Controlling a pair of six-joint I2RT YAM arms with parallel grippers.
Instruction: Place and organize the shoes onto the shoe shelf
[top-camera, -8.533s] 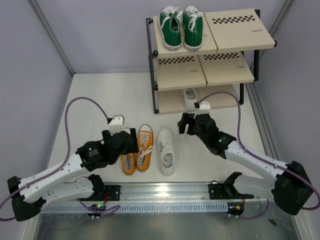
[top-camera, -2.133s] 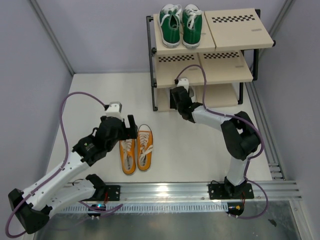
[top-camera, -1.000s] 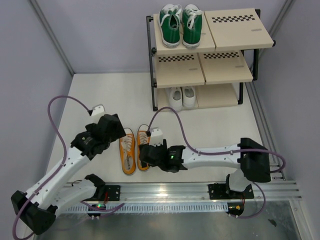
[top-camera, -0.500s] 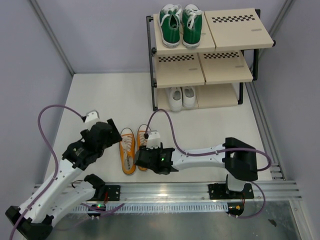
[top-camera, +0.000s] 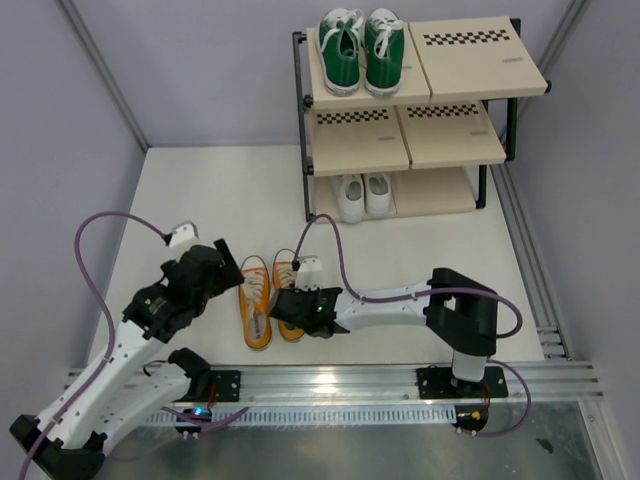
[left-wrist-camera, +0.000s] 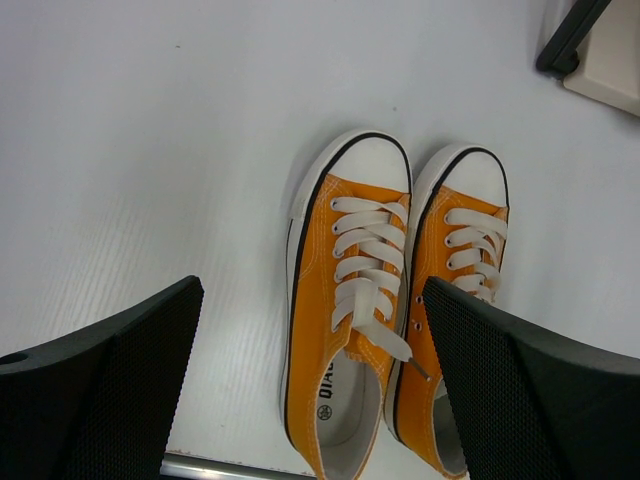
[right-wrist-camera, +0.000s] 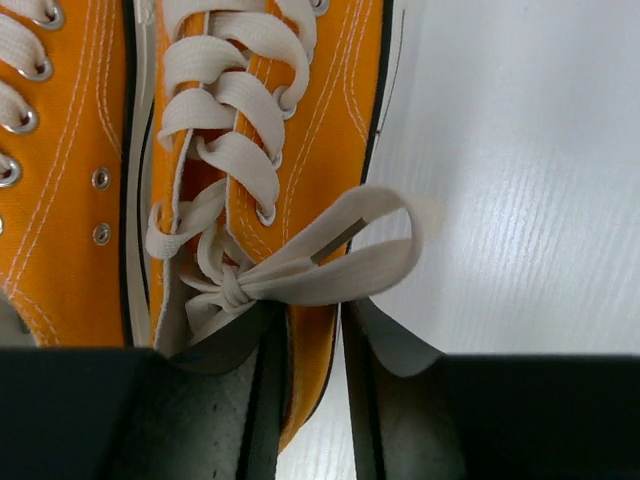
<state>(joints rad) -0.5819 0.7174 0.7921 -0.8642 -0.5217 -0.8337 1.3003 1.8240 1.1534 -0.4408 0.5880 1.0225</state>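
The orange shoes lie side by side on the floor in front of the arms, the left shoe (top-camera: 255, 312) (left-wrist-camera: 345, 320) and the right shoe (top-camera: 287, 278) (right-wrist-camera: 320, 120). My right gripper (top-camera: 297, 308) (right-wrist-camera: 313, 400) sits at the right shoe's heel end, its jaws narrowed onto the outer side wall, just behind the lace bow. My left gripper (top-camera: 222, 270) (left-wrist-camera: 310, 400) hangs open above the left shoe, touching nothing. The shoe shelf (top-camera: 470, 60) stands at the back. The green shoes (top-camera: 361, 50) are on its top board and the white shoes (top-camera: 362, 195) on the bottom tier.
A corner of the shelf's black frame (left-wrist-camera: 570, 40) shows at the top right of the left wrist view. A metal rail (top-camera: 330, 385) runs along the near edge, and grey walls close in both sides.
My right arm has come from the shelf to the orange pair, and its jaws have narrowed onto the right shoe's wall. My left arm has drawn back slightly to the left.
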